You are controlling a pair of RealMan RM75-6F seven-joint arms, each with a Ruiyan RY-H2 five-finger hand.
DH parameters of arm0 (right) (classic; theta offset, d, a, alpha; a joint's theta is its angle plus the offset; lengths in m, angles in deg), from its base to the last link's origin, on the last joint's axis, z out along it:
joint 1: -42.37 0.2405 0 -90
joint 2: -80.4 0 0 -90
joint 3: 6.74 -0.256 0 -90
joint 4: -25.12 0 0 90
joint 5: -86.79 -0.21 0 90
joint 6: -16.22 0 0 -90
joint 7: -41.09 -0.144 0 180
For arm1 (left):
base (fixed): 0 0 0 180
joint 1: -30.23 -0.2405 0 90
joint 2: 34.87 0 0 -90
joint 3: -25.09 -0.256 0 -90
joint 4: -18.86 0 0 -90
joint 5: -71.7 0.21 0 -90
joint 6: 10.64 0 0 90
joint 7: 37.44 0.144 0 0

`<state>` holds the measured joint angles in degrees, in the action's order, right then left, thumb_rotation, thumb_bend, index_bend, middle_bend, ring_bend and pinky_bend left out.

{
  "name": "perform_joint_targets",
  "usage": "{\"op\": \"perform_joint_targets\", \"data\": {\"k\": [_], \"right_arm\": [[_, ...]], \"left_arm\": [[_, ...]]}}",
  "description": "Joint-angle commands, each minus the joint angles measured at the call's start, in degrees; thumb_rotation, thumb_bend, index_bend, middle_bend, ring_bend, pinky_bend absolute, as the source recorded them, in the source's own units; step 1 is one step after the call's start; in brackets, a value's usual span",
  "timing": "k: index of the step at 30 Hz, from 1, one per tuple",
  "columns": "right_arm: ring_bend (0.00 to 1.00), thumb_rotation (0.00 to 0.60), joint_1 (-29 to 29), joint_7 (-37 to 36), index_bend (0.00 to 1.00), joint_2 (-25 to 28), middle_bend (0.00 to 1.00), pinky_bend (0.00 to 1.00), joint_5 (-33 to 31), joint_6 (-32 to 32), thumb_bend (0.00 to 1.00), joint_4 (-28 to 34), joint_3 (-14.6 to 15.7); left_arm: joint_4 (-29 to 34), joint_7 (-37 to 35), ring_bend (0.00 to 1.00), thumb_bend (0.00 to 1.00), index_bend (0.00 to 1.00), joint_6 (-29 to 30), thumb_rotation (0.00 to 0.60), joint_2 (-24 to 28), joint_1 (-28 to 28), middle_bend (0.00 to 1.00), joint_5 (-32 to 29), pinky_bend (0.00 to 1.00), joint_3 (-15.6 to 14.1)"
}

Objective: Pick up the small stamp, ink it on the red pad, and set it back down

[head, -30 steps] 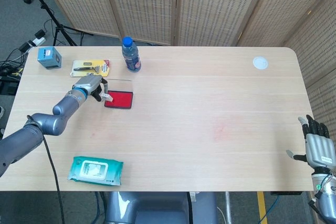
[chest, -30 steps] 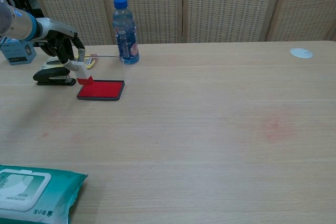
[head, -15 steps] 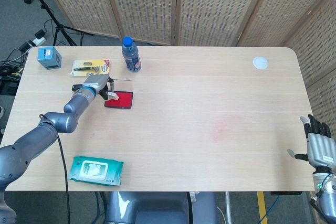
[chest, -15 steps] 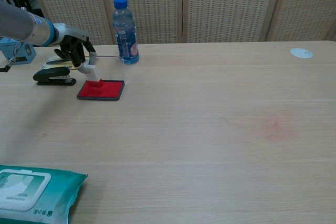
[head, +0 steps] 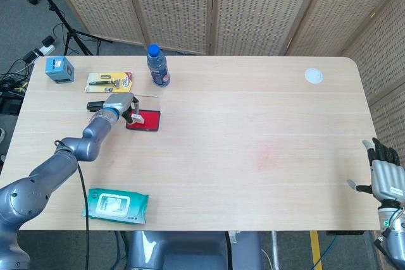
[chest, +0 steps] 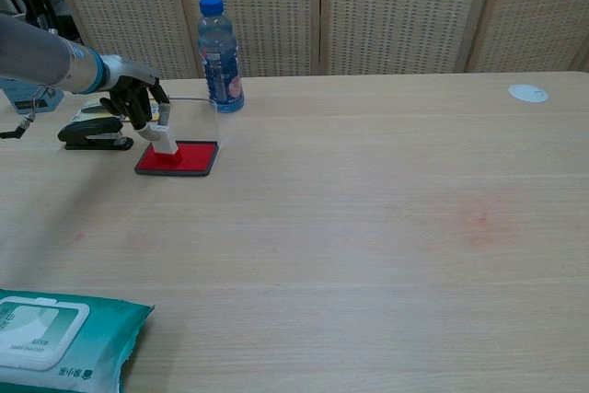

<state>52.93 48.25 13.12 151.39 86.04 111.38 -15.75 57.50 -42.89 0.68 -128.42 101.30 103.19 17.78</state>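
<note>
The small white stamp with a red base [chest: 164,144] sits pinched in the left robot hand [chest: 138,103], slanting down and away from it — top toward the fingers, red end pressed on the flat red ink pad [chest: 177,157] on the pale wooden bench [chest: 368,227]. The stamp is just below and right of the palm in the chest view. The right robot hand [head: 385,178] hangs empty, fingers spread, far off at the bench's other edge — the left one plainly does the work.

Table [head: 253,156]: pad [head: 147,120], bottle [head: 157,66], wipes [head: 115,205], stapler [chest: 89,133]
</note>
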Motion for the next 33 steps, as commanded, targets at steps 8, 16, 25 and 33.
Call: {"op": "perform_joint_targets", "data": {"k": [8,16,25,33], "right_arm": [[0.00,0.600,0.1,-0.1,0.00,0.0,0.00,0.00,-0.3,-0.1,0.00,-0.2,0.0],[0.00,0.600,0.2,-0.2,0.00,-0.1,0.00,0.00,-0.7,-0.4,0.00,-0.4,-0.1],[0.00,0.600,0.1,-0.6,0.00,0.1,0.00,0.00,-0.5,-0.3,0.00,-0.4,0.0],[0.00,0.600,0.0,-0.5,0.00,0.1,0.00,0.00,-0.3,0.0,0.00,-0.1,0.0]], "left_arm": [[-3.7,0.3,1.00,0.41,0.65,-1.2,0.600,-2.4,-0.4,0.97,-0.1,0.99,0.0],[-6.1,-0.1,1.00,0.41,0.65,-2.8,0.600,-4.0,-0.6,0.97,0.4,0.99,0.5],[-7.8,-0.7,1.00,0.41,0.65,-4.0,0.600,-4.6,-0.7,0.97,1.4,0.99,0.0],[-8.6,-1.7,1.00,0.41,0.65,-4.7,0.600,-5.0,-1.1,0.97,2.1,0.99,0.2]]}}
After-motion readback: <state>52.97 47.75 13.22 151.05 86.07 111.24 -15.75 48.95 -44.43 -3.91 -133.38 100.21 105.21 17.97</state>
